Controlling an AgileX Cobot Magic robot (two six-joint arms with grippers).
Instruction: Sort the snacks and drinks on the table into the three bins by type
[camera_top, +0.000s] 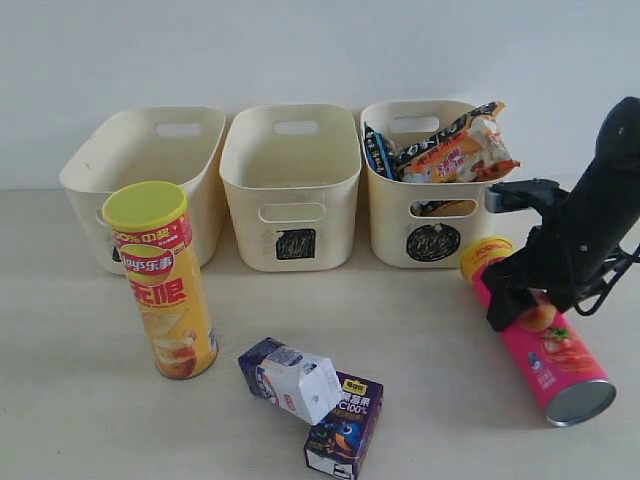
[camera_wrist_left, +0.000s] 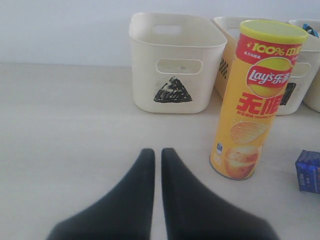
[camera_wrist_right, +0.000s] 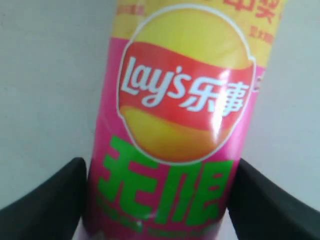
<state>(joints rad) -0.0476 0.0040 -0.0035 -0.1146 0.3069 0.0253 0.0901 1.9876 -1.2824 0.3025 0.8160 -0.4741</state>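
Along the back wall sit three cream bins: triangle bin (camera_top: 85, 190), square bin (camera_top: 250, 215), circle bin (camera_top: 385, 220). The first two look empty from this angle. The circle bin is stuffed, with the orange foil bag (camera_top: 455, 150) and blue-black foil bag (camera_top: 378, 150) poking above its rim. Risk: anything swung low over that rim snags a bag and drags it out.

The pink can (camera_top: 545, 350) lies on its side on the right, just in front of the circle bin, lid end toward the bins. The right gripper (camera_wrist_right: 160, 170) straddles it toward the lid end, one finger down each flank. The pads are at or just off the wall, and I can't tell whether they bite.
- Round body: if the pads load it unevenly, the can rolls out of the jaws.
- Off-centre grip: on lift the long base end likely droops and pivots.
- Glossy wall: slip under a light squeeze, a dent under a hard one.

The yellow can (camera_top: 168, 290) stands upright front left, in front of the triangle bin. It's tall with a narrow base, so a nudge tips it and it rolls toward the cartons. The left gripper (camera_wrist_left: 157, 155) is closed and empty over bare table near that can, so watch its approach.

The gable-top carton (camera_top: 295, 380) lies on its side touching the juice box (camera_top: 345, 425), front centre. Grabbing one probably shoves or drags the other.
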